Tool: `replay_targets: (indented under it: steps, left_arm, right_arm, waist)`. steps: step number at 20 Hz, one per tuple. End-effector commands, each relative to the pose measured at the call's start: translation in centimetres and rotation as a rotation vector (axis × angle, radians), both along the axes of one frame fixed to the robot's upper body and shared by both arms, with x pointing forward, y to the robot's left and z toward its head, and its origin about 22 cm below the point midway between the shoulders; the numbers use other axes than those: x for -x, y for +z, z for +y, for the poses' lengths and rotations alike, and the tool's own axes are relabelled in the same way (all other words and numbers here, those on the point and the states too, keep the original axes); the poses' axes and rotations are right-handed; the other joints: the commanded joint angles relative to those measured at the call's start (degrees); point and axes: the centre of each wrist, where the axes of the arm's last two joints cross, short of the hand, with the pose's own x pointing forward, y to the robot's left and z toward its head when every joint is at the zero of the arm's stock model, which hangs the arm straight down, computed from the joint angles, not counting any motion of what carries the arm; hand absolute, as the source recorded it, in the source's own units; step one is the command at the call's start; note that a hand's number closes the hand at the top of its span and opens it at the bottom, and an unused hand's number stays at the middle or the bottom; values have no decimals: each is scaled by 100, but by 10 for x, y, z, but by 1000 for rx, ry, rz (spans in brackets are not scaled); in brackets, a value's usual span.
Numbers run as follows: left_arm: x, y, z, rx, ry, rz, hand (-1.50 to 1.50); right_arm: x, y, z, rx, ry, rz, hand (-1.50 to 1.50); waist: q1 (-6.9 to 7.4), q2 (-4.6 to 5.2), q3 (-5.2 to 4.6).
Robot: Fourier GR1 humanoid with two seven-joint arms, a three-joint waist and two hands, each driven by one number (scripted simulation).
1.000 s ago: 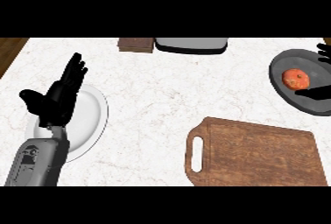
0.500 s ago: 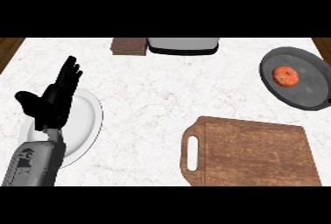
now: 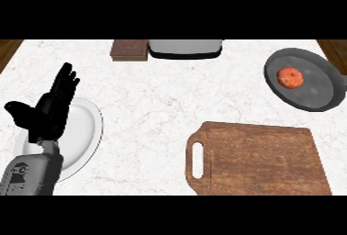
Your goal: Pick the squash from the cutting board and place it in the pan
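Observation:
A round orange-red squash (image 3: 291,77) lies inside the dark grey pan (image 3: 318,94) at the upper right of the counter. Below it, the brown wooden cutting board (image 3: 261,158) with a handle slot on its left side has nothing on it. My left hand (image 3: 49,108) rests open at the left, fingers pointing up, over a white plate. My right hand shows nowhere in the head view.
A white plate (image 3: 81,133) lies at the left under my left hand. At the counter's back edge stand a small brown block (image 3: 129,50) and a grey and black appliance (image 3: 185,48). Wooden floor shows at both upper corners.
My right hand, which was by the pan's right side a second ago, has left the view. The squash stays in the pan. The view has shifted a little to the right.

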Motion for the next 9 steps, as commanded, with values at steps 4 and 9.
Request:
replay_targets:
  steps: [4,9]
  left_arm:
    - [1,3,4,-9,30,16,0]
    - [2,-9,-2,-4,2,3,0]
  right_arm:
    - [38,-1,-21,-103,182,-73,-150]
    - [43,-3,-22,-18,156,-59,-150]
  waist:
    - [-94,-39,-7]
    - [-33,-7,-5]
